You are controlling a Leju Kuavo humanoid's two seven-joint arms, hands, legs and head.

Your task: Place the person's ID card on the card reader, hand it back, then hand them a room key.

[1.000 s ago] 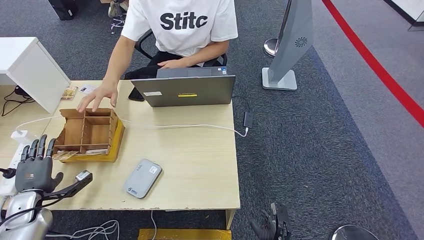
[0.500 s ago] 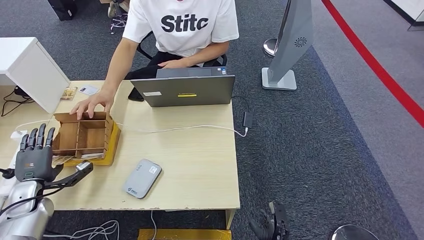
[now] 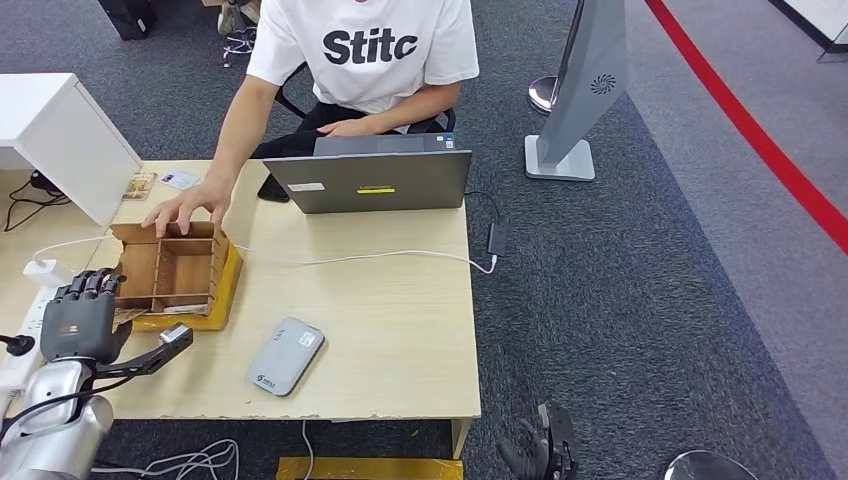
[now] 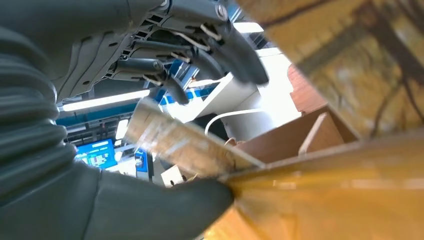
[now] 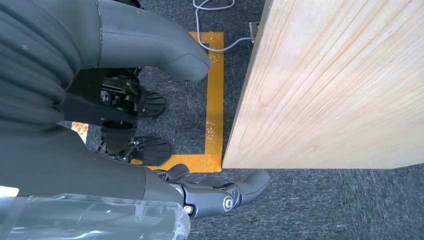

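The left hand is shown with fingers bent over the near left corner of the wooden divider box, touching its rim, presumably to draw a room key; whether anything is pinched cannot be told. The box is steadied at its far rim by the person's hand. The card reader lies right of the box; the right hand hangs beside the table, holding nothing.
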